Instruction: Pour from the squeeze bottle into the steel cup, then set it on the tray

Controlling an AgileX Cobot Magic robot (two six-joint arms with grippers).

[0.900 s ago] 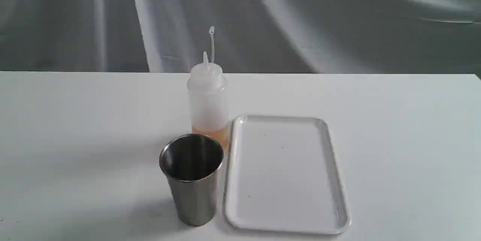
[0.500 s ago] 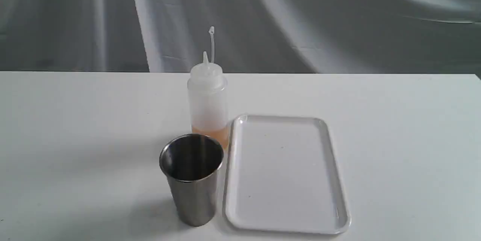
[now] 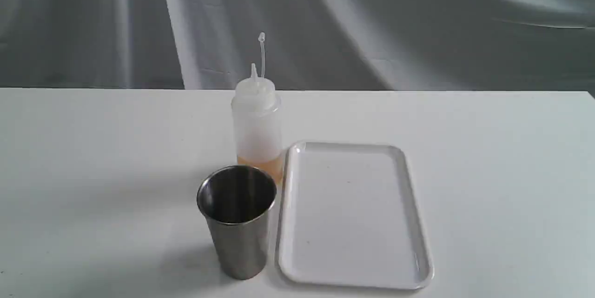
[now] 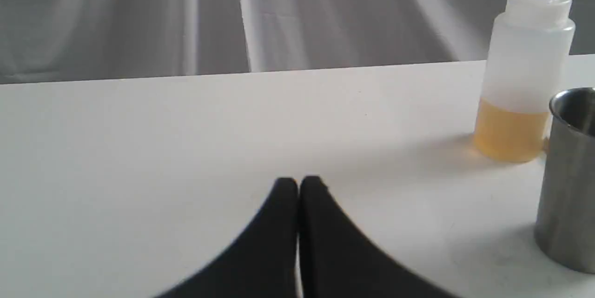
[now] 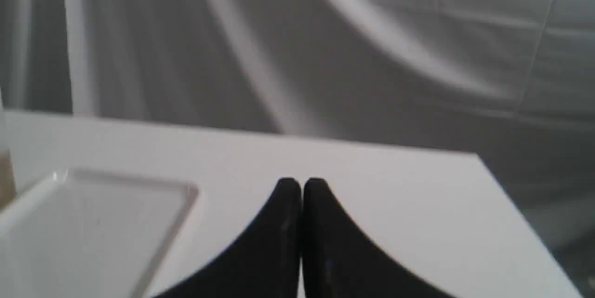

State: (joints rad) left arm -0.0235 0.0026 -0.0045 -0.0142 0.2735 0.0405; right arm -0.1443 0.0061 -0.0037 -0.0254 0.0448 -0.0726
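Nothing is found moved since before: one squeeze bottle (image 3: 257, 121) at twelve o'clock of one steel cup (image 3: 238, 228), one tray (image 3: 353, 214) at three; left end effector (image 4: 299, 184) and right end effector (image 5: 301, 185) are closed, empty.

The exterior view looks slightly downward across the tabletop (image 3: 93, 149) toward a grey curtain (image 3: 418, 23). The left wrist view sits low and close behind the left end effector (image 4: 298, 184), facing that curtain, and shares the bottle (image 4: 525, 79) and cup (image 4: 569, 182). The right wrist view, low behind the right end effector (image 5: 301, 185), shares the tray (image 5: 179, 191).
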